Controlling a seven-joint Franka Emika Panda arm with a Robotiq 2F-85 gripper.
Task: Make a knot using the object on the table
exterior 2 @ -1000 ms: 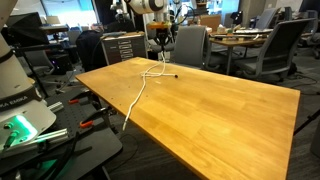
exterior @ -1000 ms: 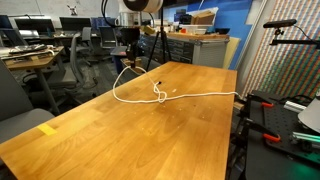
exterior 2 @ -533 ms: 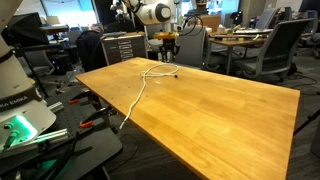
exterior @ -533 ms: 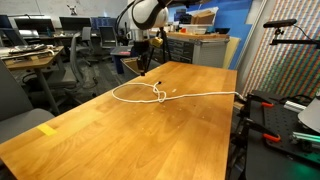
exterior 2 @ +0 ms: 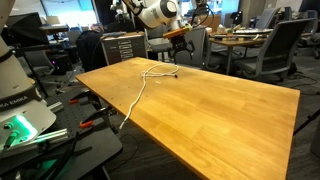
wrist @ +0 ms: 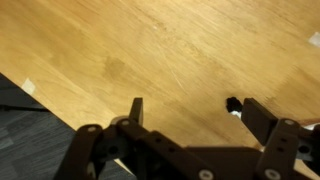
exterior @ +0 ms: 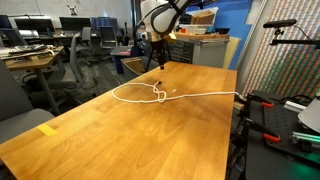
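Cord point(exterior: 158, 95), long, thin and white, lay flat on the wooden table point(exterior: 120, 140), below the claw point(exterior: 156, 66) and a little in front of it, not touching it. In an exterior view it made one wide loop on one side of a small tangled crossing. From that crossing a straight tail ran away from the claw over the planks to the table edge. Whether the crossing was already a real knot could not be told at this size; it looked loose. The claw hung over the far part of the table with its two fingers point(wrist: 135, 112) spread wide, and in the wrist view only bare wood showed between them, so it held nothing. A small dark thing point(wrist: 232, 103) sat just beside the other finger; it was perhaps a plug end of the cord, but this was not sure. By its look the cord was very light and fully limp. It would probably keep no shape by itself and slide easily on the smooth wood, so a pull on one part would likely drag the whole loop. It did not seem fragile. Because it was so thin, the fingers would need to come down almost to the wood and close fully. The best place to take hold seemed to be a free end, or the strand just beside the crossing.
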